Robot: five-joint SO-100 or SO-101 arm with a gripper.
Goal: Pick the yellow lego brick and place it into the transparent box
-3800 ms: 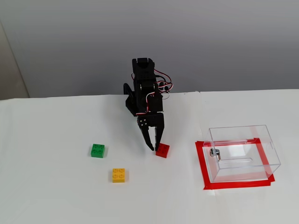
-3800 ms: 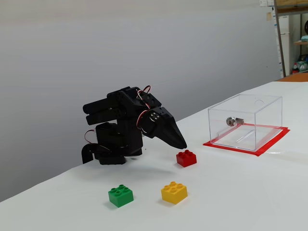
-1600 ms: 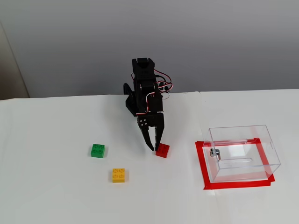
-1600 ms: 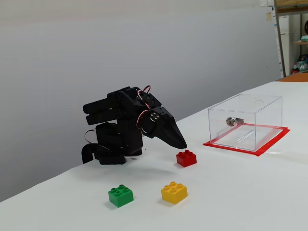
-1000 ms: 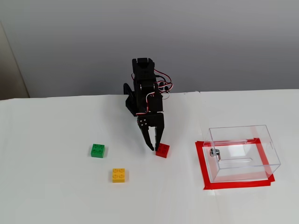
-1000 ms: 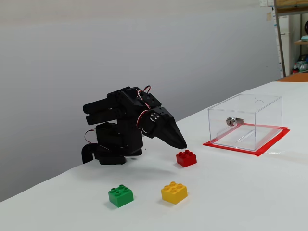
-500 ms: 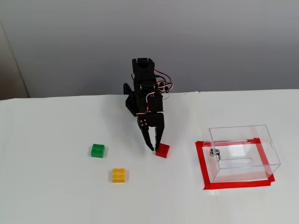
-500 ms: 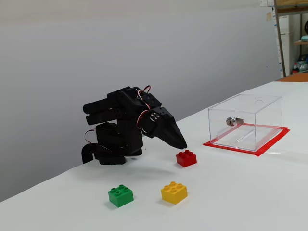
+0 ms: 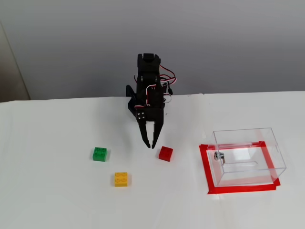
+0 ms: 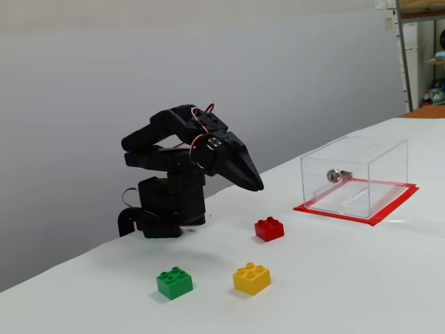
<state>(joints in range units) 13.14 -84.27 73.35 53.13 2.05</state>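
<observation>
While the claw (image 9: 151, 143) hovers (nearly closed), the yellow lego brick (image 9: 121, 179) sits unobstructed.

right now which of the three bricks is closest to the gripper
The red brick: it lies just right of the gripper tips in a fixed view, while the green brick and yellow lego brick sit farther left.

You are looking at a plain white surface (image 9: 57, 200) that fills the lower part of both fixed views, smooth and evenly lit with only soft shadows. Behind it stands a bare grey wall (image 9: 228, 43), flat and unmarked. At the left edge of one fixed view you can see a beige panel (image 9: 9, 71) against that wall. At the top right corner of the other, a shelving unit (image 10: 421, 49) holds blurred items, with a brown ledge beneath it.
</observation>
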